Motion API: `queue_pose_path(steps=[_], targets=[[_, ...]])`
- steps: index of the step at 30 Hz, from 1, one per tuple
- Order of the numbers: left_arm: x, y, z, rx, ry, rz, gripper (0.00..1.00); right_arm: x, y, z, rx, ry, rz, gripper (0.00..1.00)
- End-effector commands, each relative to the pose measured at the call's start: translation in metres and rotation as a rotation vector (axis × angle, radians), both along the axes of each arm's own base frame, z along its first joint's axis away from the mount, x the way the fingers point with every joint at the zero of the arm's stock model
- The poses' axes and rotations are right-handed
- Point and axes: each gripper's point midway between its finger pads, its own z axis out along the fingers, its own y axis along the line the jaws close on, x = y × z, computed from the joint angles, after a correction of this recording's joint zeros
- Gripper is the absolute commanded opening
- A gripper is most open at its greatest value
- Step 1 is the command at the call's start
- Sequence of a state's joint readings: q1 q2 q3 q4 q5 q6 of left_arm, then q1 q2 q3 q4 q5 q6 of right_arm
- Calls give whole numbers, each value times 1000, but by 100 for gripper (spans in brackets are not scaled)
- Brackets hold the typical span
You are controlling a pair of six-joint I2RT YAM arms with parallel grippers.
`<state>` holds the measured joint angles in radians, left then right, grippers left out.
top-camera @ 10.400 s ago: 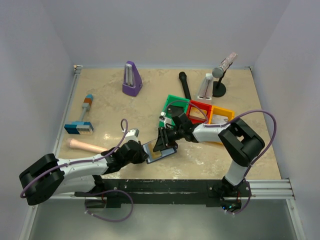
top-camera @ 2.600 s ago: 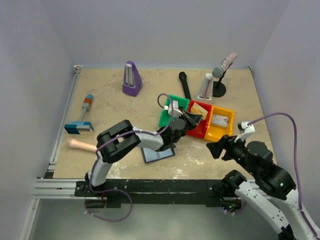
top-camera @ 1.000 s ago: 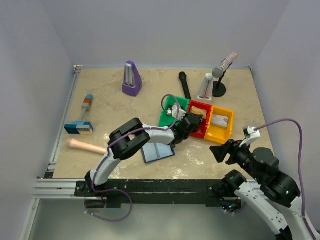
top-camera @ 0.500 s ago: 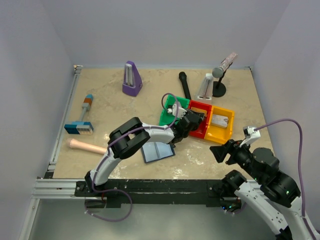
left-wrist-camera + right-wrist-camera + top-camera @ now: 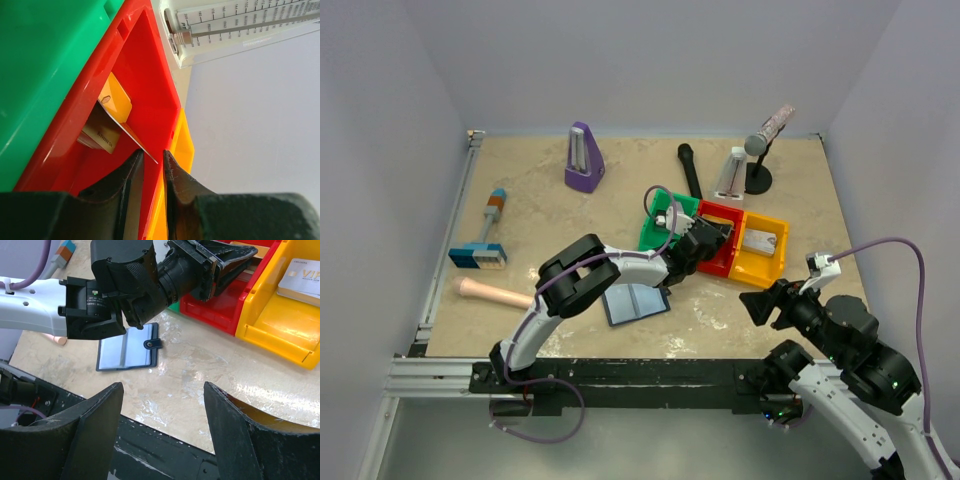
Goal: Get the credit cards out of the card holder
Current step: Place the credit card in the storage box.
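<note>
The card holder (image 5: pixel 635 302) lies open and flat on the table with its pale blue panels up; it also shows in the right wrist view (image 5: pixel 127 347). My left gripper (image 5: pixel 710 233) reaches into the red bin (image 5: pixel 725 252). In the left wrist view its jaws (image 5: pixel 153 159) stand a narrow gap apart. A yellow-faced credit card (image 5: pixel 116 102) leans in the red bin (image 5: pixel 145 75) on a tan card (image 5: pixel 102 136), its near corner between my fingertips. A white card (image 5: pixel 300 277) lies in the yellow bin (image 5: pixel 270 325). My right gripper (image 5: pixel 760 300) hangs open and empty to the right of the holder.
A green bin (image 5: pixel 655 232) adjoins the red and yellow (image 5: pixel 765 262) bins. At the back stand a purple metronome (image 5: pixel 583 158), a black stick (image 5: pixel 689 170), a white stand (image 5: pixel 731 172) and a microphone (image 5: pixel 765 135). A blue brush (image 5: pixel 480 250) and a wooden handle (image 5: pixel 490 292) lie at the left.
Since 10 s ago both grippers left the holder. The left carried a card to the red bin; the right drew back to the right. In the last second the left barely shifted.
</note>
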<state>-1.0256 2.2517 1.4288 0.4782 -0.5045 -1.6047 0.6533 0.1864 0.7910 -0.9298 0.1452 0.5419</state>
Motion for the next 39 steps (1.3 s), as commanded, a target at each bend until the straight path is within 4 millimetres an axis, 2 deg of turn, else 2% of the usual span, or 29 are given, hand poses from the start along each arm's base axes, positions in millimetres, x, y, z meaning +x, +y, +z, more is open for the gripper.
queue_pose_path(steps=[1,11,18,21,25,27,39], targets=[[-1,11,-18,53,31,0,27,-2,-3,8,17,-21,-7,70],[-9,24,-35,98,70,-14,32,-3,-3,5,17,-15,-7,70],[-12,26,-41,122,84,-24,33,-5,-4,3,22,-12,-6,70],[-12,25,-42,130,88,-26,29,-6,-5,1,21,-9,-8,70],[-12,24,-45,140,94,-28,17,-7,-5,0,26,-10,-9,70],[-12,23,-47,147,98,-31,16,-6,-5,-1,24,-10,-12,70],[-4,18,-48,150,129,-57,28,-5,-6,-2,18,-8,-15,70]])
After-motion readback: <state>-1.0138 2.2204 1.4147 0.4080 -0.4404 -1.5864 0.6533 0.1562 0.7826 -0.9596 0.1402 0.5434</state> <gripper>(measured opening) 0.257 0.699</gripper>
